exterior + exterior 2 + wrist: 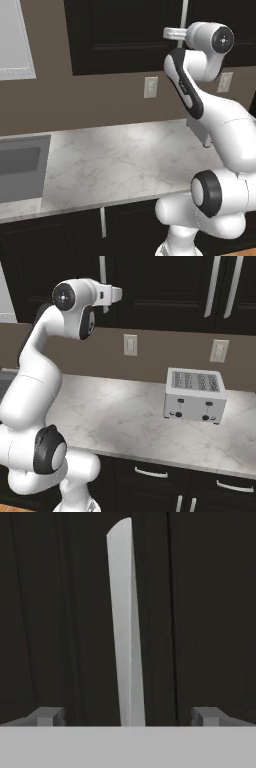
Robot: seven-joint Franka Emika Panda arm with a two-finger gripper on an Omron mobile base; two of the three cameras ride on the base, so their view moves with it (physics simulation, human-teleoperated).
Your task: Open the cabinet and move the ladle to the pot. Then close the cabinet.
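Observation:
The cabinet (120, 35) is a black upper wall unit with its wide door shut flat. Its long vertical silver bar handle (125, 622) stands straight ahead in the hand view, centred between my two grey fingertips (47, 715). My gripper (127, 716) is open, its jaws wide on either side of the bar and not touching it. From the base, the white hand (172, 33) reaches up level with the lower end of the handle (184, 15); the gripper (116, 294) also shows from the right, in front of the handle's lower part. The ladle and the pot are out of view.
Below lies a marble counter (120, 160) with a sink (20, 167) at its left end and a silver toaster (195, 396) to the right. Wall outlets (130, 345) sit on the brown backsplash. More upper cabinet handles (214, 286) hang further right, above the black lower cabinets (150, 476).

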